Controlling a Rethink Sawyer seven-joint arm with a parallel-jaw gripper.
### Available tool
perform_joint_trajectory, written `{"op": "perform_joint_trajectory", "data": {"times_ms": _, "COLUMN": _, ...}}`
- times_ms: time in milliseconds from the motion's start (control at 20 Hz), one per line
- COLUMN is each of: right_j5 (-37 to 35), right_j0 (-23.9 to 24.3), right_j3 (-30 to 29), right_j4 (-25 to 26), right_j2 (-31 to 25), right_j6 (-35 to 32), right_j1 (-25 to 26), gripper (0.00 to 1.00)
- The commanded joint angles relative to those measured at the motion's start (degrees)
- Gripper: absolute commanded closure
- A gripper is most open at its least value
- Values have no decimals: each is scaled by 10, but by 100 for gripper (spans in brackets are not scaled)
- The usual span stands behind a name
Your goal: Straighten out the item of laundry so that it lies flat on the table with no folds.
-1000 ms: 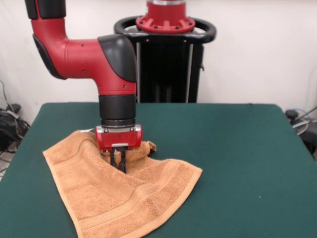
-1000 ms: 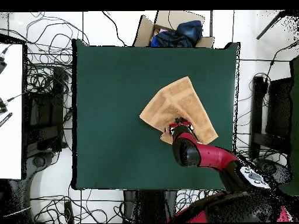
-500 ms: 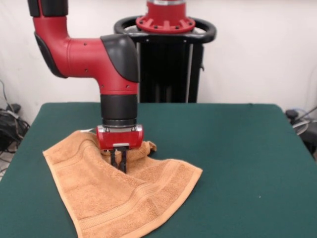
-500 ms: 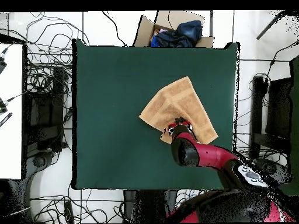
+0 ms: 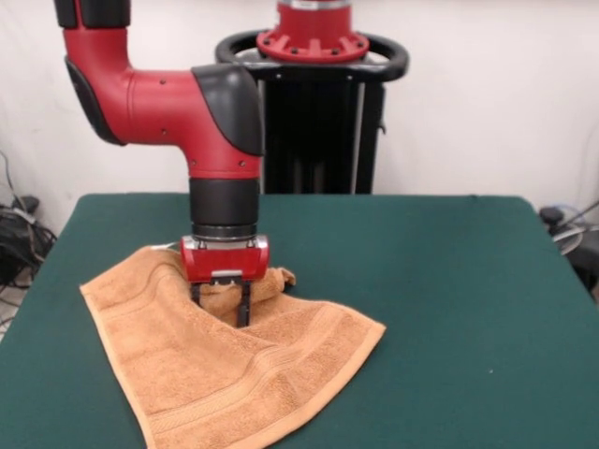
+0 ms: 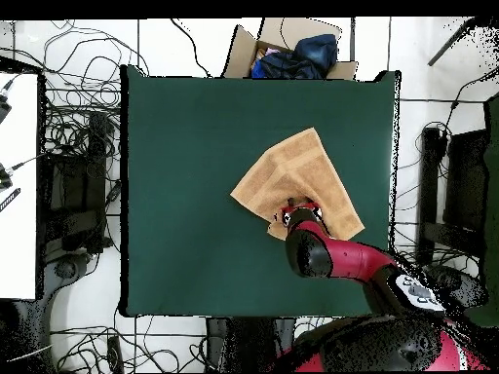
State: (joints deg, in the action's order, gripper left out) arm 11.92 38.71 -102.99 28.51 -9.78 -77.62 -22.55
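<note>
The orange-tan towel (image 5: 215,374) lies on the green table (image 5: 421,281) at its front left. A bunched fold (image 5: 271,279) rises at its far side. My gripper (image 5: 220,313) points down at a slant over that fold. It is open, the fingers spread on either side of a raised ridge of cloth, tips at the towel's surface. In the overhead view the towel (image 6: 292,170) lies right of the middle of the table (image 6: 185,175), and my arm hides most of the gripper (image 6: 298,207).
The robot's black pedestal (image 5: 314,103) stands behind the table's far edge. A cardboard box with blue cloth (image 6: 292,49) sits on the floor beyond the table's top edge. Cables (image 6: 68,127) lie on the floor around the table.
The gripper's fingers were together on the towel's fold and have now spread apart. The towel's right corner has settled slightly outward. The arm has barely moved.
</note>
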Motion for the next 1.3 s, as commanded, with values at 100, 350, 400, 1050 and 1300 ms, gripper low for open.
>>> {"op": "perform_joint_trajectory", "data": {"times_ms": 100, "right_j5": -21, "right_j0": -12, "right_j3": 40, "right_j4": 4, "right_j2": 17, "right_j6": -75, "right_j1": 15, "gripper": 0}}
{"op": "perform_joint_trajectory", "data": {"times_ms": 350, "right_j5": -16, "right_j0": -5, "right_j3": -28, "right_j4": 3, "right_j2": 20, "right_j6": -95, "right_j1": -43, "gripper": 0}}
{"op": "perform_joint_trajectory", "data": {"times_ms": 400, "right_j5": -10, "right_j0": -15, "right_j3": -58, "right_j4": -6, "right_j2": 29, "right_j6": -109, "right_j1": -63, "gripper": 0}}
{"op": "perform_joint_trajectory", "data": {"times_ms": 1050, "right_j5": 70, "right_j0": -188, "right_j3": -188, "right_j4": -145, "right_j2": 161, "right_j6": -175, "right_j1": -95, "gripper": 0}}
{"op": "perform_joint_trajectory", "data": {"times_ms": 1300, "right_j5": 107, "right_j0": -179, "right_j3": -212, "right_j4": -148, "right_j2": 150, "right_j6": -183, "right_j1": -68, "gripper": 0}}
